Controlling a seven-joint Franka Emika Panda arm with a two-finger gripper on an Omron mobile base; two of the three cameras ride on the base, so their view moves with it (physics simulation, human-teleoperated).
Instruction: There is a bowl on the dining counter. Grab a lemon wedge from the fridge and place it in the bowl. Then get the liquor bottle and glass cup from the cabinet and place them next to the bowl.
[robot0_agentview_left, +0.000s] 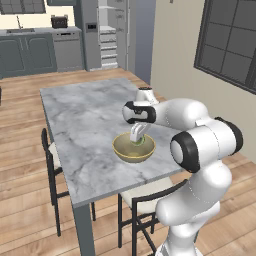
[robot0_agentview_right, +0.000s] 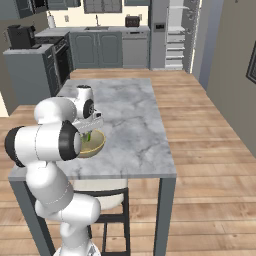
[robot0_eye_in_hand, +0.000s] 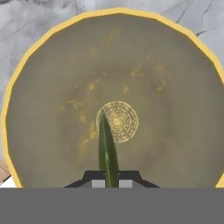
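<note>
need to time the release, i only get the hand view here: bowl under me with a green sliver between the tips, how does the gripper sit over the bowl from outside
Observer: In the left base view the gripper points down into the bowl, its tips below the rim, shut on the lemon wedge.
Operator: where on the dining counter is the bowl
Observer: Near the edge closest to the robot on the dining counter, right of centre in the left base view.
Operator: is the fridge shut
Observer: No. In the right base view the fridge stands open, with its white shelves showing.
</note>
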